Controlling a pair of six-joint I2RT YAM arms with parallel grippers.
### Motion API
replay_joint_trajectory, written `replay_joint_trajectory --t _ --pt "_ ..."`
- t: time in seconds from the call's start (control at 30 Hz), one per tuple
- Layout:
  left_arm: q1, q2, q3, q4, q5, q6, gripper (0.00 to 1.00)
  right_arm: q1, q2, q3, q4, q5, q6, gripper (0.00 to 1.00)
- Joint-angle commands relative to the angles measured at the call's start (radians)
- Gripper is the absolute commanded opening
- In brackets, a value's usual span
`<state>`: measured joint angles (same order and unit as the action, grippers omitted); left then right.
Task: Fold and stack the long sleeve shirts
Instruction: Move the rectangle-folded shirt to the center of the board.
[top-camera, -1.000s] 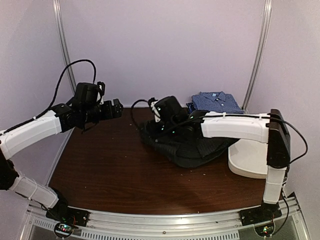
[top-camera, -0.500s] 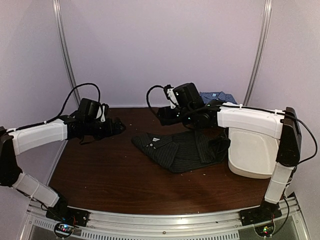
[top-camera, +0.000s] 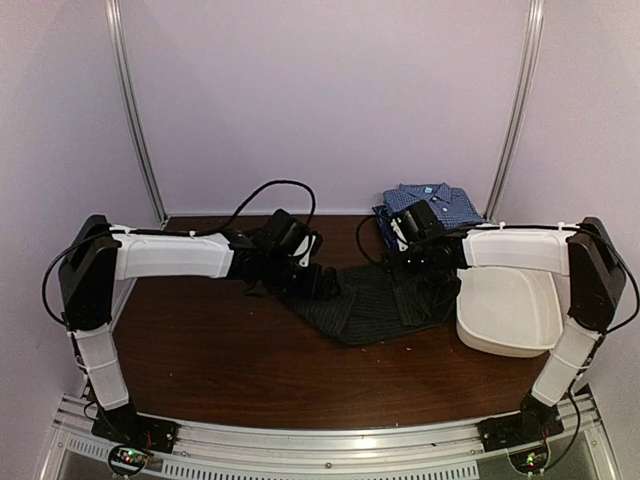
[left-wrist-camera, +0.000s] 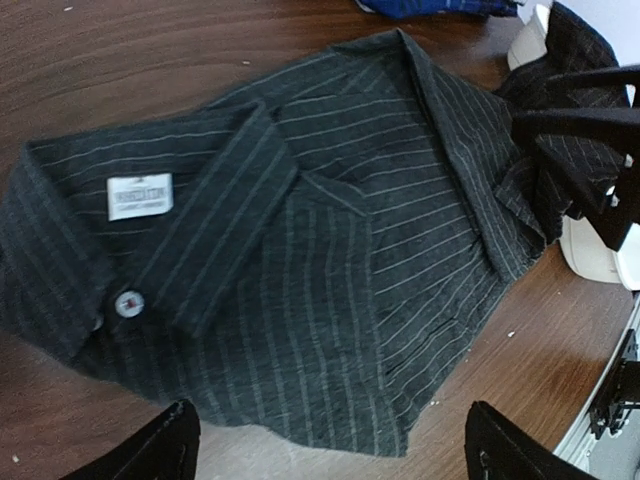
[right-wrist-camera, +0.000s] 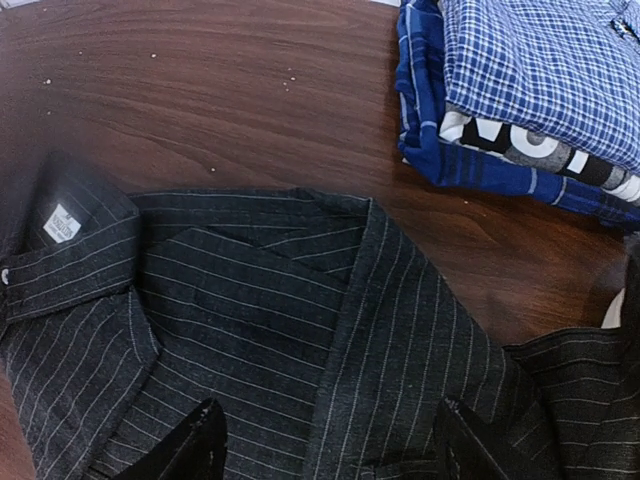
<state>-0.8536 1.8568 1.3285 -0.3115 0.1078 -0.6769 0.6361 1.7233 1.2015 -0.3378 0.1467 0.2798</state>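
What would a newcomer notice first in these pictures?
A dark pinstriped shirt lies rumpled in the middle, with the left gripper and right gripper both open above it. At the far right, a blue checked shirt lies folded on a navy shirt, behind a white tub.

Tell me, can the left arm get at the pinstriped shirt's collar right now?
Probably yes. The left gripper hangs open just above the charcoal pinstriped shirt, its collar lies bare below, and the right gripper sits off over the far side.

Table (top-camera: 200, 350): pinstriped shirt (top-camera: 365, 310), shirt stack (top-camera: 440, 200), tub (top-camera: 505, 318)
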Motion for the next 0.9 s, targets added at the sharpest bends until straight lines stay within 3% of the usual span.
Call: replay_joint_trajectory --t 0.0,0.37,0.6,0.87 --pt "-0.072 0.118 0.151 -0.091 -0.064 0.049 0.93 -0.023 -0.042 -0.040 -0.004 0.060 -0.039 0.72" --pt "-0.120 0.255 0.232 -0.141 -0.092 0.043 0.84 -0.050 0.027 -0.080 0.012 0.054 -0.060 0.72" --pt "-0.120 0.285 0.224 -0.185 -0.148 0.039 0.65 -0.052 0.080 -0.068 -0.005 0.029 -0.064 0.73" --pt "-0.121 0.282 0.203 -0.205 -0.171 0.029 0.31 -0.052 0.129 -0.048 -0.030 0.008 -0.076 0.74"
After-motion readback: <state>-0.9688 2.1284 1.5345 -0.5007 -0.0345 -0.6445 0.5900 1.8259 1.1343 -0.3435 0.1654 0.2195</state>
